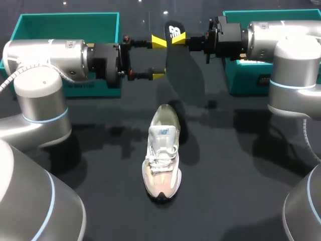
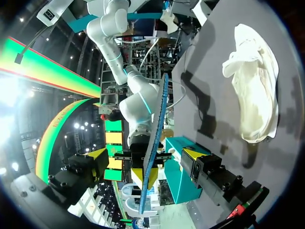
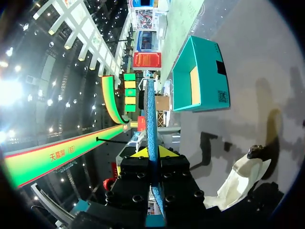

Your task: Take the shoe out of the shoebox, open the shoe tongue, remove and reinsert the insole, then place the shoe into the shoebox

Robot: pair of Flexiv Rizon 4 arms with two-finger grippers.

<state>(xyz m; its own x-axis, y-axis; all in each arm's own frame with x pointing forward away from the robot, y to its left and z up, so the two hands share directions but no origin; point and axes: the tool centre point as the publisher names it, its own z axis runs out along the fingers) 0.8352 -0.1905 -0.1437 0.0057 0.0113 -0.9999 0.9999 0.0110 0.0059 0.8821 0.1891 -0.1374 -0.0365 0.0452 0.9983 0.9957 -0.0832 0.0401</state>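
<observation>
A white and beige sneaker lies on the dark table, toe toward me. Above it hangs a black insole, with my right gripper shut on its logo end. Facing that gripper, my left gripper is open, its yellow tips just short of the insole. In the left wrist view the blue-edged insole stands edge-on between my left gripper's spread fingers, touching neither, with the sneaker off to the side. In the right wrist view my right gripper pinches the insole, and the sneaker lies beside it.
A teal shoebox stands at the back left behind my left arm, also seen as the box in the right wrist view. A second teal box sits at the back right under my right arm.
</observation>
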